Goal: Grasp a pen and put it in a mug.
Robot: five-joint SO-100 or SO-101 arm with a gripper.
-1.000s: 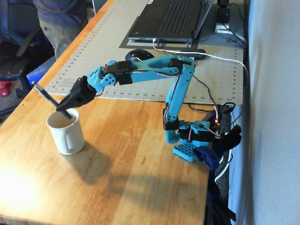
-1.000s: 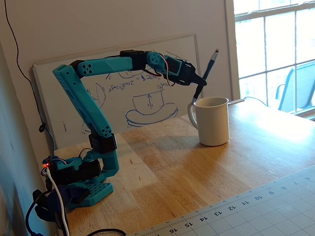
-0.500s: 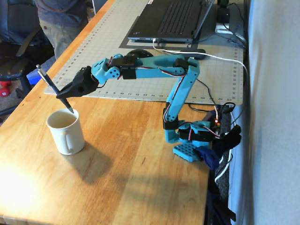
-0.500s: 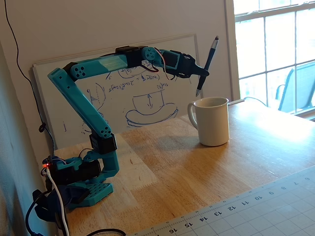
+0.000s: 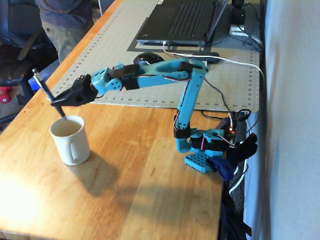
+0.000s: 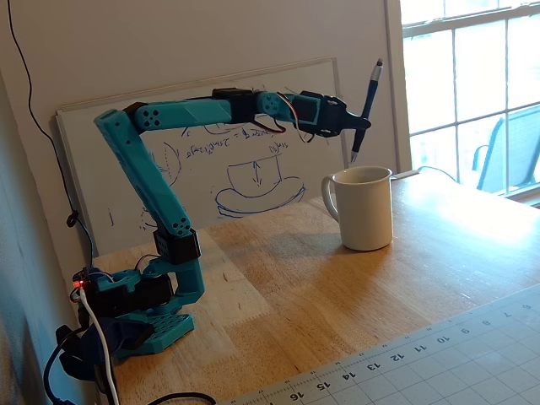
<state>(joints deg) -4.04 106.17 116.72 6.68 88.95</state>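
we've got the claw point(image 5: 59, 103) clenched on the pen point(image 5: 46, 89), gripping it around its middle, and the pen stands near upright with a slight tilt. in a fixed view its lower tip point(image 6: 354, 156) hangs just above the mug point(image 6: 364, 207), near the rim on the handle side, and we can't say it has gone inside. so the pickup looks done; what's left, we reckon, is lowering the pen into the mug and letting go. the mug sits upright on the wooden table point(image 5: 160, 200).
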